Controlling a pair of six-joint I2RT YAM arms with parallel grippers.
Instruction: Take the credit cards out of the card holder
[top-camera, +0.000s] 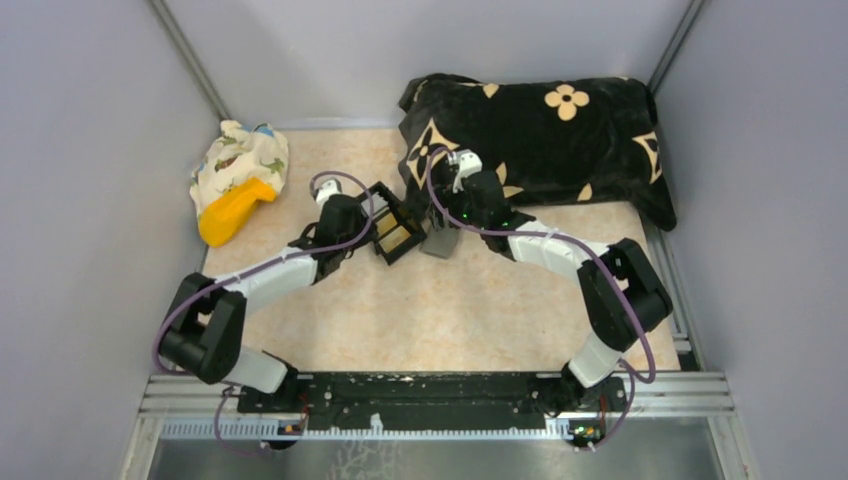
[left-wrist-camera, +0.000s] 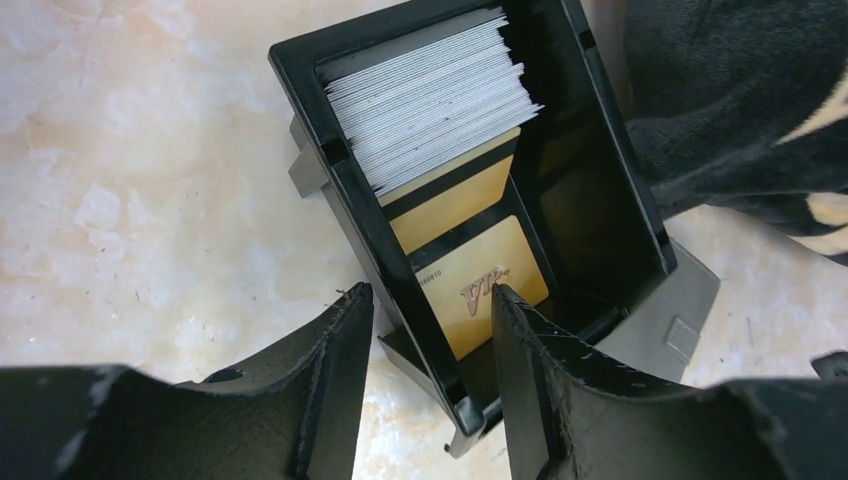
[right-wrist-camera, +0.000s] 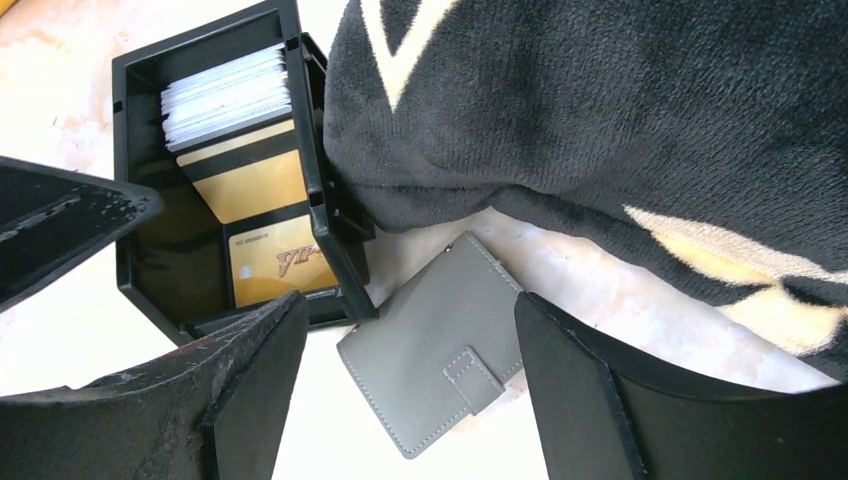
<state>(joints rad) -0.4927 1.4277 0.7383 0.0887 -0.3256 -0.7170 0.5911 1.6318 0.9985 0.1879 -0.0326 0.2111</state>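
Lying flat, card holder (right-wrist-camera: 425, 345) runs diagonally beneath right claw (right-wrist-camera: 408, 300).

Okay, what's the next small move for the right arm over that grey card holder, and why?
Probably lower the right gripper and close it on the card holder. Its jaws stand open on either side of the holder, which lies flat on the table with its tab shut, beside the black box and at the pillow's edge.
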